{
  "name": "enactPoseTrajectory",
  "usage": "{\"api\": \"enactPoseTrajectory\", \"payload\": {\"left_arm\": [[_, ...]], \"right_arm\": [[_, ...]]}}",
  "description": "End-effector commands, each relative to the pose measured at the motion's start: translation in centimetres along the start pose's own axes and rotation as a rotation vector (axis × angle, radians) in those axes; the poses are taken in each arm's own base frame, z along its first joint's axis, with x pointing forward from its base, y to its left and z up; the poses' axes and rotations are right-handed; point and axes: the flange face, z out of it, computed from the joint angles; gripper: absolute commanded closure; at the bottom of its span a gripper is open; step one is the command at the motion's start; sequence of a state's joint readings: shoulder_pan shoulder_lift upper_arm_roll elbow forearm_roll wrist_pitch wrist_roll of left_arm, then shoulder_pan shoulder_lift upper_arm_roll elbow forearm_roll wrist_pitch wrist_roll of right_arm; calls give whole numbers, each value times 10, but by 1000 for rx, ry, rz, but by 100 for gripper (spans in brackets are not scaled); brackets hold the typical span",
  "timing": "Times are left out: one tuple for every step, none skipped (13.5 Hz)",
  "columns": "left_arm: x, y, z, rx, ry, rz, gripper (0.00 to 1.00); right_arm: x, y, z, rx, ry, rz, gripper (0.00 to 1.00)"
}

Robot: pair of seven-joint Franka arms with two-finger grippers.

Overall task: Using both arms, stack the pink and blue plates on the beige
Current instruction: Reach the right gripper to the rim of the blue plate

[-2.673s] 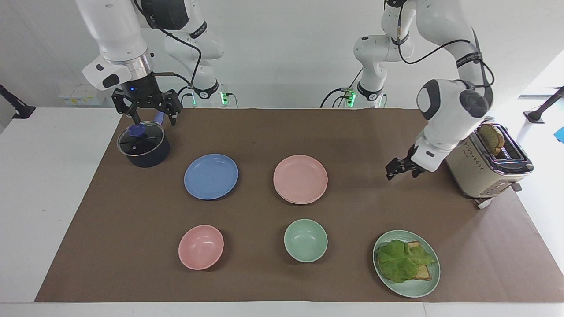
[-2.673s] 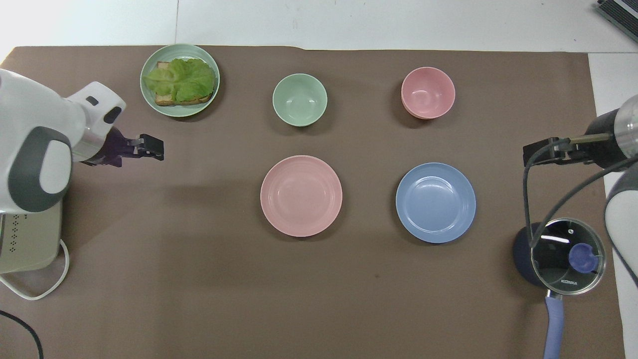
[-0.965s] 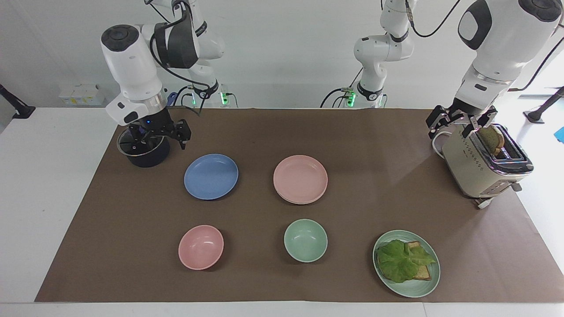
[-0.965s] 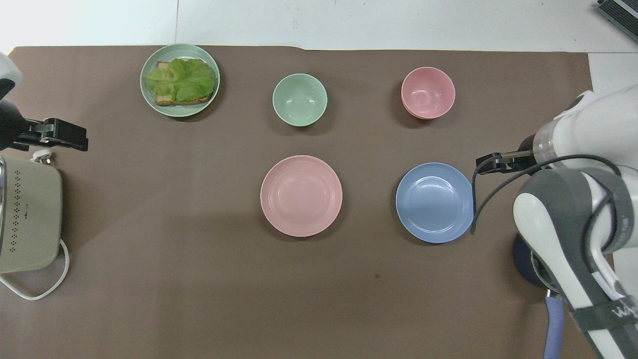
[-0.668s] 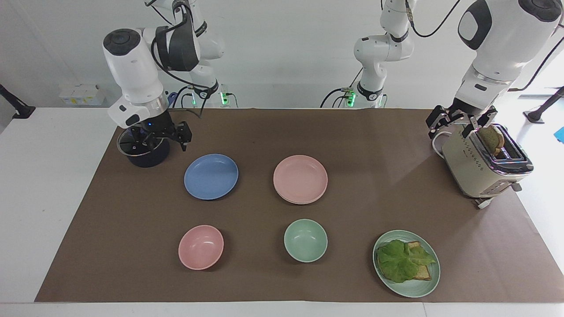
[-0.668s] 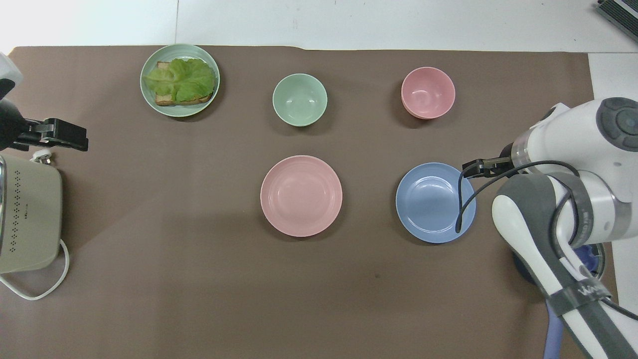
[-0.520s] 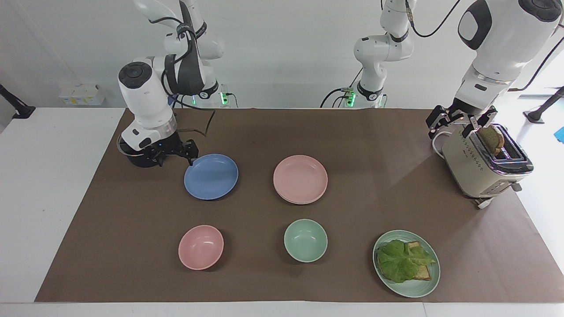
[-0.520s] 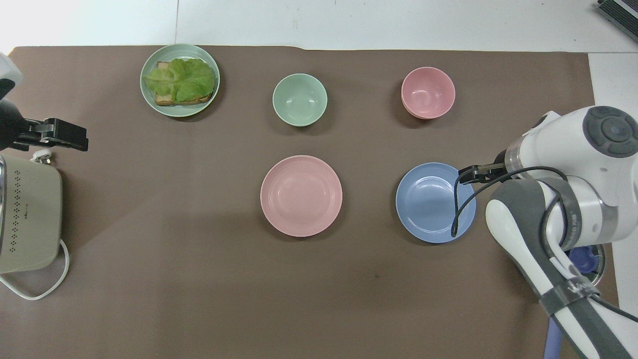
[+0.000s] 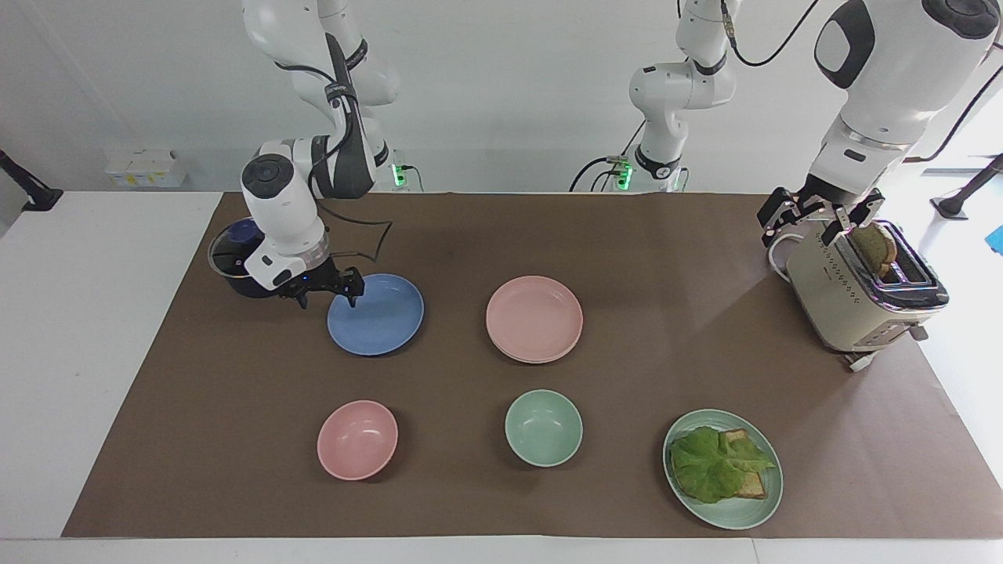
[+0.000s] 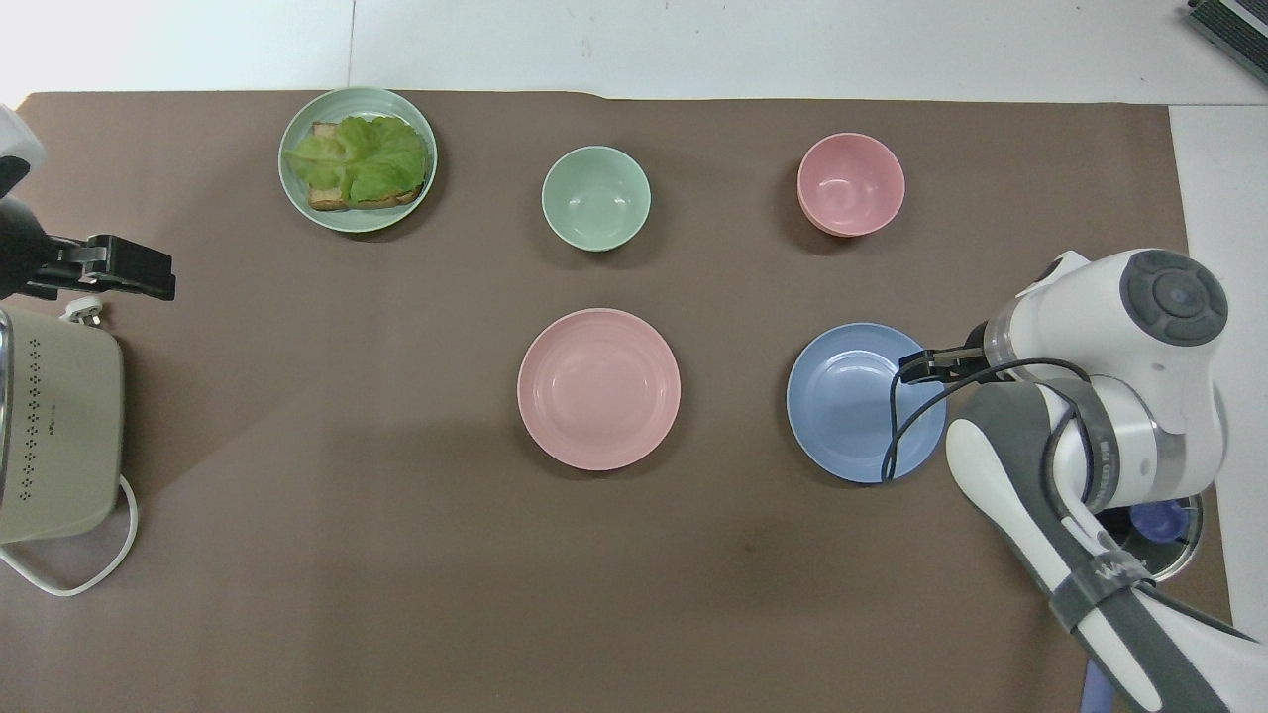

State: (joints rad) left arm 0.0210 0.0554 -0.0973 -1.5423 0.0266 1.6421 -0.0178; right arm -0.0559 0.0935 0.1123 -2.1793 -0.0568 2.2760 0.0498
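beige plate (image 9: 536,356) mostly hidden under pink plate (image 9: 534,316); right end effector (image 9: 327,290) spread, empty, at blue plate (image 9: 376,315) rim.

The blue plate (image 9: 376,314) under the right gripper (image 9: 327,291) has a smooth matt finish, as does the pink plate (image 9: 534,318) beside it. The table cover (image 9: 235,407) looks like matt brown paper. The toaster (image 9: 862,298) below the left gripper (image 9: 815,219) has a glossy metal top. Arm shells are glossy white plastic.
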Motion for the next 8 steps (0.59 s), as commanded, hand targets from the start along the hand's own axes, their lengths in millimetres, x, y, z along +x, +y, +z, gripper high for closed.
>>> {"api": "enactPoseTrajectory", "payload": {"left_arm": [[-3,-4,0,-13,-9,2,0],[-3,-4,0,-13,-9,2,0],[-3,-4,0,-13,-9,2,0],[-3,-4,0,-13,-9,2,0],[-3,-4,0,-13,-9,2,0],[-3,-4,0,-13,-9,2,0],[-3,-4,0,-13,-9,2,0],[-3,-4,0,-13,-9,2,0]], "right_arm": [[-8,11,15,12,7,-6,0],[-8,12,22,14,-2,-8,0],[-9,14,31,16,2,-7,2],[-11,23,42,19,11,11,5],[-13,31,51,21,16,14,7],[-13,33,53,22,11,12,11],[-13,33,52,22,13,13,21],[-13,33,53,36,11,29,35]]}}
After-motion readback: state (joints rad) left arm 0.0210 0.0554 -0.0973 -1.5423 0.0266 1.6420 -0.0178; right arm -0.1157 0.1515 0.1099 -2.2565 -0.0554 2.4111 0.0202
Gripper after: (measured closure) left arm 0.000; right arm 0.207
